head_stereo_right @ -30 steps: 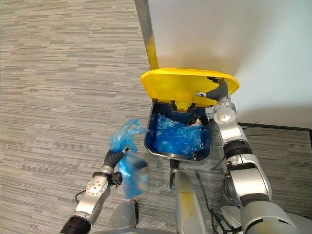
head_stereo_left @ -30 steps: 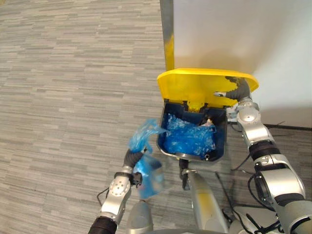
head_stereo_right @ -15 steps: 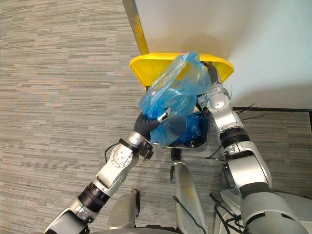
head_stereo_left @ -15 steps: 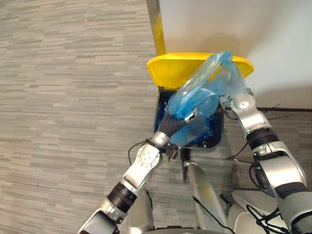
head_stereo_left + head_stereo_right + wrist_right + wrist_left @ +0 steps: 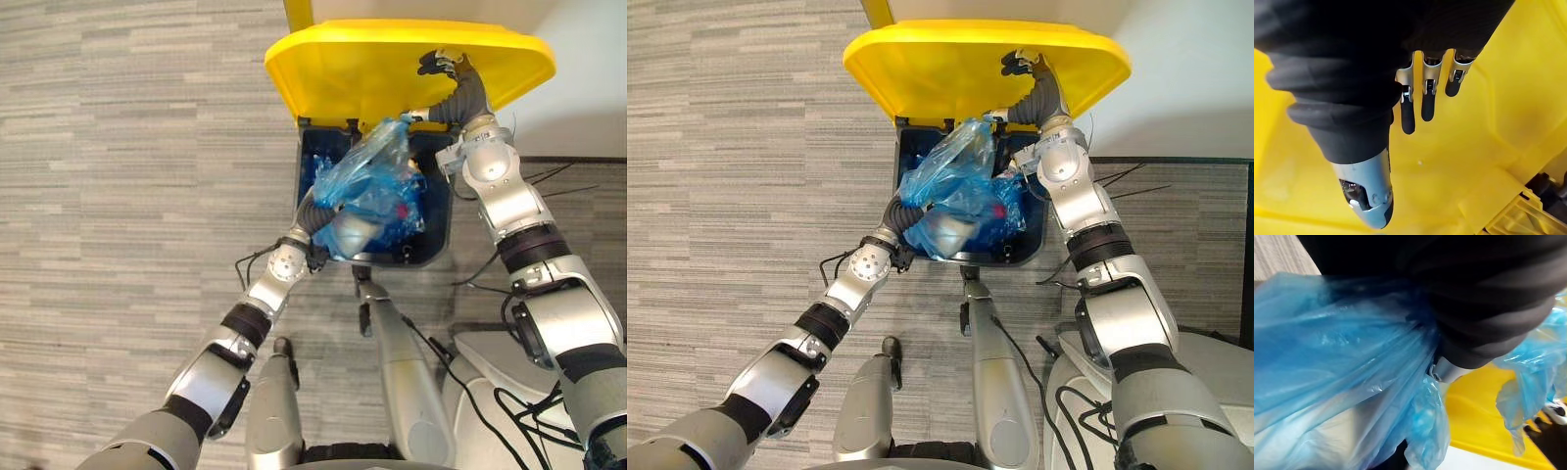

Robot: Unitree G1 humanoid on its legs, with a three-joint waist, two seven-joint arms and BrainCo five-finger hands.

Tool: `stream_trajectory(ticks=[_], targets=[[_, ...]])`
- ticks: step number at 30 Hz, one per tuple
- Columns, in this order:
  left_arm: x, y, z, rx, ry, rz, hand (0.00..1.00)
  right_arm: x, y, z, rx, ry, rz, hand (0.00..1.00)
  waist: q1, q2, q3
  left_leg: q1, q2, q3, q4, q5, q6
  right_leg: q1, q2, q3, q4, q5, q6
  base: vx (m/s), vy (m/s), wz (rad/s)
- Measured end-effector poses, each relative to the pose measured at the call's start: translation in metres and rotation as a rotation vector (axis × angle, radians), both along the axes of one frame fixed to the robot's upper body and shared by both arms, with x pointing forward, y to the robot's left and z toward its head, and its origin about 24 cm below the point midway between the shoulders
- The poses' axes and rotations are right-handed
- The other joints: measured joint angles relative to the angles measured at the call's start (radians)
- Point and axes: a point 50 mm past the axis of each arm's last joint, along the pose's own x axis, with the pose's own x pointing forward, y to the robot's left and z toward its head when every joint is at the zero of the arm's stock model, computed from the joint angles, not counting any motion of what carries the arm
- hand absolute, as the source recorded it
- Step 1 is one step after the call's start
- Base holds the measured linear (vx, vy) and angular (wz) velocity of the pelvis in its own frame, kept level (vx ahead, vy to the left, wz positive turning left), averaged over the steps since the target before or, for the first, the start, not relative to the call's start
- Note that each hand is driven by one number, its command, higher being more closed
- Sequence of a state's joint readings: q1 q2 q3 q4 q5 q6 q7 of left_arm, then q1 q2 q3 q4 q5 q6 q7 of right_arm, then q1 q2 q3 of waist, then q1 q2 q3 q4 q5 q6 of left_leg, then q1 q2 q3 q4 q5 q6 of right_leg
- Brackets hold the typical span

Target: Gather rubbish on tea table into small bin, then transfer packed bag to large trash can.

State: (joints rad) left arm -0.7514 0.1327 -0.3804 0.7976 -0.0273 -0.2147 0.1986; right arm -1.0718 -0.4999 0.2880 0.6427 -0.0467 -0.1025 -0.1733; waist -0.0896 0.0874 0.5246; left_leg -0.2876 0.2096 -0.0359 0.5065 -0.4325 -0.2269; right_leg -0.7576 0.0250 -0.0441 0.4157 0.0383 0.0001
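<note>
The bag (image 5: 367,191) was thin, crinkled, see-through blue plastic film, glossy. The lid (image 5: 353,64) was smooth yellow plastic with a faint sheen, and the bin (image 5: 443,211) dark blue plastic. The floor (image 5: 118,196) looked like matt grey carpet. The right hand (image 5: 439,65) had silvery fingers (image 5: 1423,93) and a matt ribbed cover.

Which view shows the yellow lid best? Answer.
Right eye view: the whole yellow lid shows, right robot hand on it; the left eye view matches. The right wrist view shows its underside close; the left wrist view, a strip behind the blue bag.
</note>
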Motion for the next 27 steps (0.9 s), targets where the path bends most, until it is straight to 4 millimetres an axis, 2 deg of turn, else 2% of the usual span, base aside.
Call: stream_trajectory(ticks=[4, 12, 16, 18, 20, 21, 23, 24, 25, 27], targets=[[0.003, 0.003, -0.007, 0.073, 0.029, 0.011, 0.00, -0.008, 0.016, 0.012, -0.010, -0.068, 0.070, 0.00, -0.004, -0.009, 0.005, -0.049, -0.001, 0.021, 0.037, -0.014, 0.007, -0.050, -0.001, 0.017, 0.010, 0.000, 0.002, 0.03, -0.009, -0.12], [-0.005, -0.033, -0.001, 0.113, -0.009, -0.108, 0.00, -0.029, 0.053, 0.031, 0.036, -0.183, 0.239, 0.00, -0.005, -0.015, 0.004, -0.087, 0.040, 0.096, 0.132, -0.053, 0.008, -0.079, 0.006, 0.029, 0.050, -0.007, 0.010, 0.02, 0.004, -0.08], [-0.009, -0.039, 0.003, 0.102, -0.039, -0.129, 0.00, -0.035, 0.057, 0.028, 0.042, -0.198, 0.269, 0.00, -0.004, -0.022, 0.000, -0.083, 0.057, 0.123, 0.160, -0.057, 0.006, -0.078, -0.004, 0.027, 0.074, -0.019, 0.023, 0.01, -0.001, 0.04], [-0.013, -0.041, 0.004, 0.080, -0.050, -0.132, 0.00, -0.037, 0.053, 0.012, 0.051, -0.172, 0.269, 0.00, -0.006, -0.028, -0.002, -0.075, 0.054, 0.121, 0.168, -0.058, 0.007, -0.067, -0.015, 0.024, 0.083, -0.024, 0.026, 0.02, 0.029, 0.13], [-0.018, -0.038, -0.005, 0.067, -0.031, -0.119, 0.00, -0.036, 0.046, -0.009, 0.059, -0.113, 0.249, 0.00, -0.008, -0.033, -0.002, -0.042, 0.050, 0.116, 0.155, -0.059, 0.007, -0.034, -0.027, 0.016, 0.093, -0.036, 0.033, 0.03, 0.046, 0.19], [-0.023, -0.034, -0.015, 0.054, -0.005, -0.110, 0.00, -0.035, 0.036, -0.029, 0.079, -0.060, 0.219, 0.00, -0.006, -0.038, -0.004, -0.004, 0.048, 0.113, 0.145, -0.058, 0.008, 0.004, -0.035, 0.010, 0.099, -0.044, 0.031, 0.03, 0.054, 0.28], [-0.031, -0.025, -0.026, 0.043, 0.018, -0.094, 0.00, -0.036, 0.021, -0.052, 0.110, 0.001, 0.174, 0.00, -0.008, -0.049, -0.010, 0.027, 0.042, 0.096, 0.134, -0.055, 0.004, 0.040, -0.051, -0.004, 0.106, -0.058, 0.039, 0.03, 0.049, 0.38], [-0.037, -0.014, -0.034, 0.022, 0.037, -0.072, 0.00, -0.039, 0.006, -0.072, 0.147, 0.049, 0.123, 0.00, -0.008, -0.062, -0.018, 0.046, 0.033, 0.077, 0.132, -0.054, 0.003, 0.069, -0.065, -0.016, 0.110, -0.064, 0.039, 0.01, 0.042, 0.37], [-0.040, -0.008, -0.037, 0.006, 0.043, -0.058, 0.00, -0.042, -0.002, -0.082, 0.170, 0.074, 0.096, 0.00, -0.006, -0.068, -0.022, 0.058, 0.032, 0.071, 0.134, -0.054, 0.003, 0.086, -0.068, -0.021, 0.110, -0.064, 0.039, 0.00, 0.062, 0.42], [-0.057, 0.021, -0.058, -0.039, 0.093, 0.020, 0.00, -0.056, -0.022, -0.131, 0.247, 0.198, 0.007, 0.00, -0.003, -0.095, -0.037, 0.114, 0.019, 0.055, 0.143, -0.055, 0.005, 0.170, -0.089, -0.035, 0.100, -0.065, 0.038, -0.03, 0.083, 0.32]])
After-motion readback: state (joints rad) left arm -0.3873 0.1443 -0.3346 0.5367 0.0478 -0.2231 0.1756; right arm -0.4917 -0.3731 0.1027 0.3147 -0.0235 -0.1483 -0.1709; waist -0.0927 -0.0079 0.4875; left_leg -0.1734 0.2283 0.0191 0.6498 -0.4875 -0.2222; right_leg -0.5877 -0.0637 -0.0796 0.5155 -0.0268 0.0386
